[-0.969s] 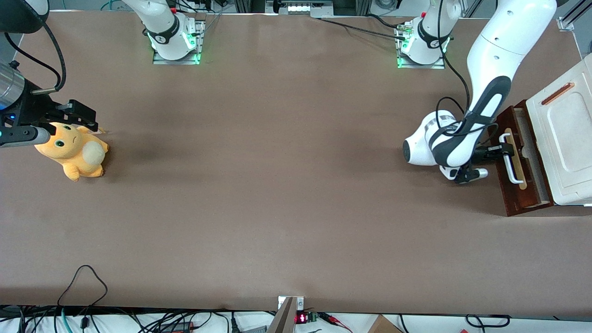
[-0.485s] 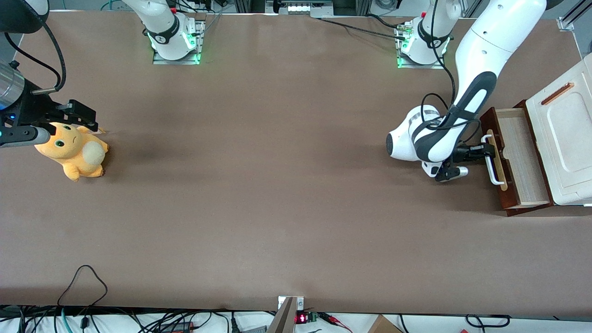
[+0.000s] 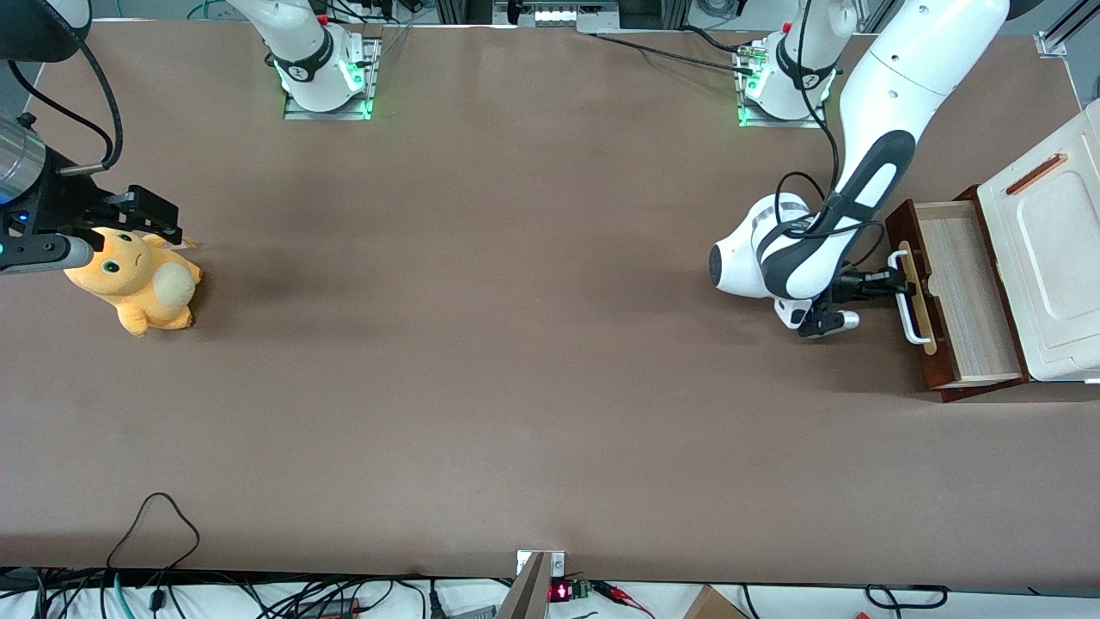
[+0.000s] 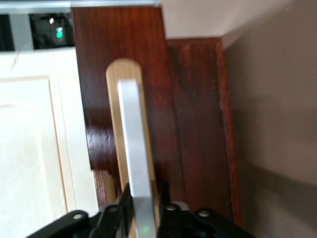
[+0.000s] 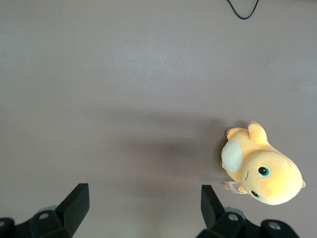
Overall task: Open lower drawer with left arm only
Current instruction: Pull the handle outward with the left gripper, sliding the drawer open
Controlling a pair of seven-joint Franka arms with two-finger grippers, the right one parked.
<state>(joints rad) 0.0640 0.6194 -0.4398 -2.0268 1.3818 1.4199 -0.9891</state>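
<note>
The lower drawer [image 3: 962,292] is dark reddish-brown and stands pulled out of the cabinet, showing its pale wood inside. Its white bar handle [image 3: 909,299] sits on a pale wood strip. The left arm [image 3: 868,172] reaches down in front of the drawer. Its small black gripper [image 3: 895,281] is shut on the handle near the bar's middle. In the left wrist view the black fingers [image 4: 163,196] stand on both sides of the white bar [image 4: 134,144], with the gripper [image 4: 143,192] closed around it against the dark drawer front [image 4: 124,49].
The white cabinet top [image 3: 1053,258] with an orange slot [image 3: 1035,173] lies over the drawer at the working arm's end of the table. An orange plush toy [image 3: 133,279] lies at the parked arm's end and shows in the right wrist view [image 5: 262,171].
The drawer has slid farther out of the cabinet, and its pale inside has come into view. The gripper has moved with the handle toward the parked arm's end.
</note>
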